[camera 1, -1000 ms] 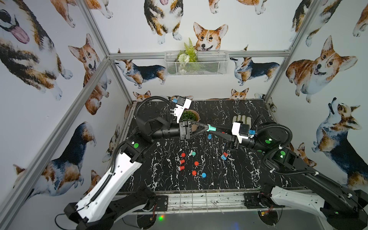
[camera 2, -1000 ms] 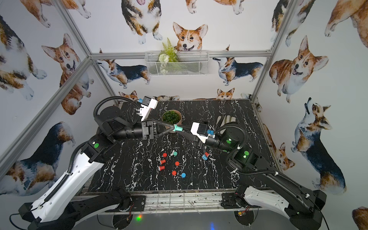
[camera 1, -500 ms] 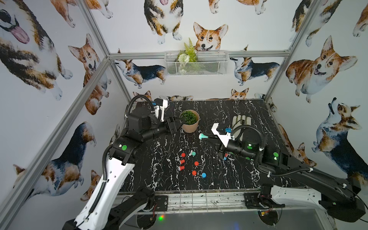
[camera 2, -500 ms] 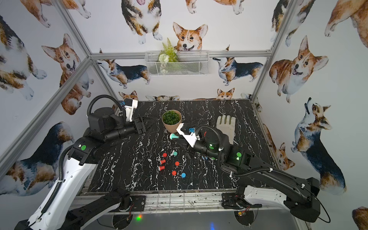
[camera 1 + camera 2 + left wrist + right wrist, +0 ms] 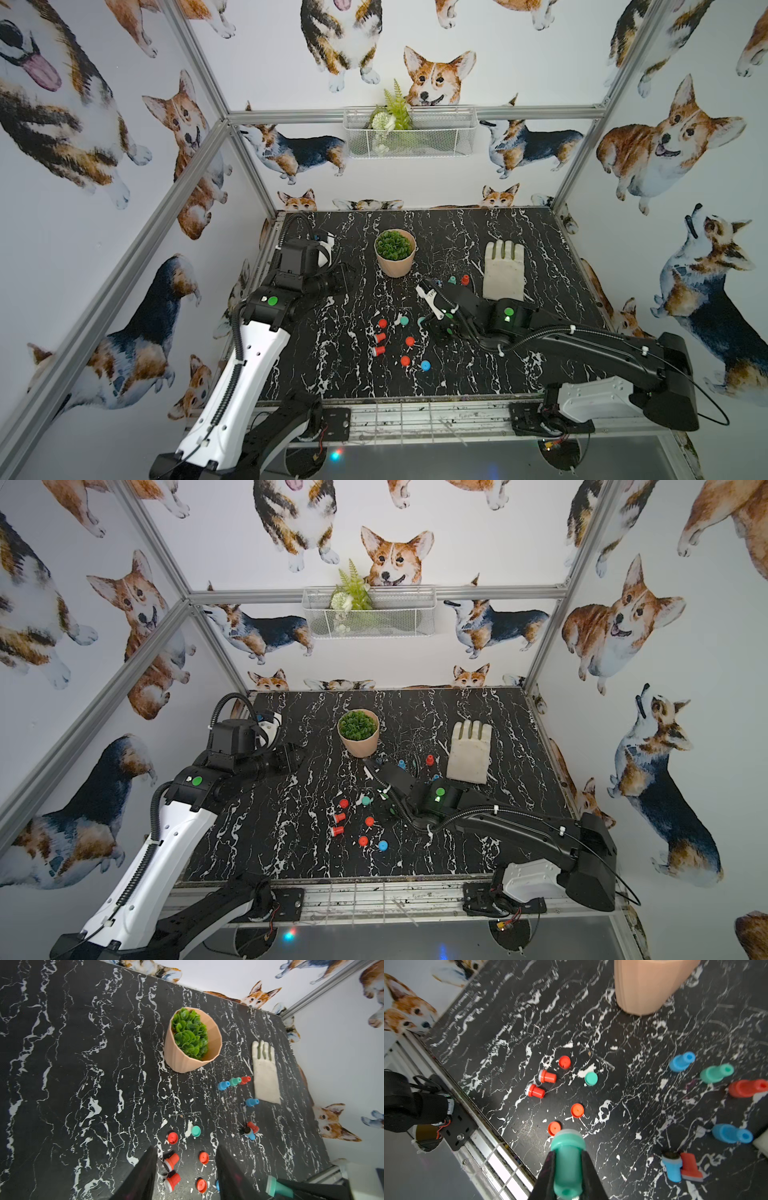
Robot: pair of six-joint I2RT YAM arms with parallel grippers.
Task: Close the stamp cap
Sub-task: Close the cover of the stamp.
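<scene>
On the left of the black marble table (image 5: 332, 374), we see the left gripper (image 5: 185, 1150) hovering with its fingers spread apart and nothing between them. Toward the middle, farther back, stands a potted plant (image 5: 395, 253). Nearer the front edge, two red stamps (image 5: 536, 1091) lie on their sides. Three red caps (image 5: 564, 1061), a loose teal cap (image 5: 591, 1078) and a blue cap (image 5: 425, 365) are scattered around them.

Just right of that cluster, the right gripper (image 5: 568, 1159) is clamped on the teal stamp (image 5: 568, 1145), held above the table close to the caps. The stamp's wide end has a pale rim and points away from the wrist. We cannot tell whether a cap sits on it.

Farther right, a row of upright stamps (image 5: 716, 1073) in blue, teal and red stands beside a pale glove (image 5: 503, 270). Another blue stamp (image 5: 731, 1133) stands nearby, and a toppled pair (image 5: 672, 1167), one blue and one red, lies touching.
</scene>
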